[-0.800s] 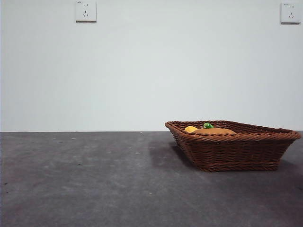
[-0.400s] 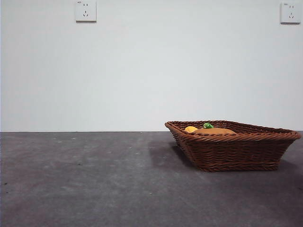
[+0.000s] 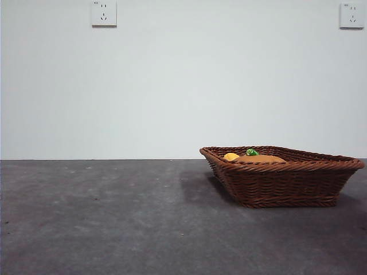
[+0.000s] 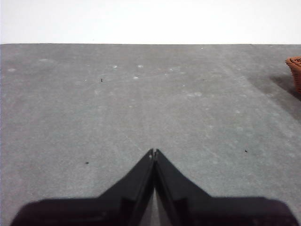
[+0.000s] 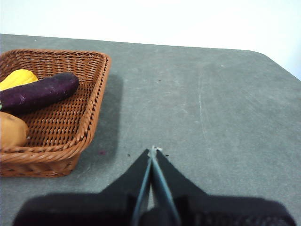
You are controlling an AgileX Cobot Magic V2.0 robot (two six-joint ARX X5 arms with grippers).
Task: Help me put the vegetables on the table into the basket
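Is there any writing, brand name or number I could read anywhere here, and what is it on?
No readable text anywhere.
Left wall socket: a tiny mark at its top corner, too small to read.
Right wall socket: the same, too small to read.
Basket, vegetables and table: no labels or signs.

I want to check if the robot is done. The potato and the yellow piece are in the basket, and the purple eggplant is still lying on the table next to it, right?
Not quite. The purple eggplant is not on the table; it lies inside the basket, between the yellow piece and the potato, as the right wrist view shows. The rest of what you said is right.
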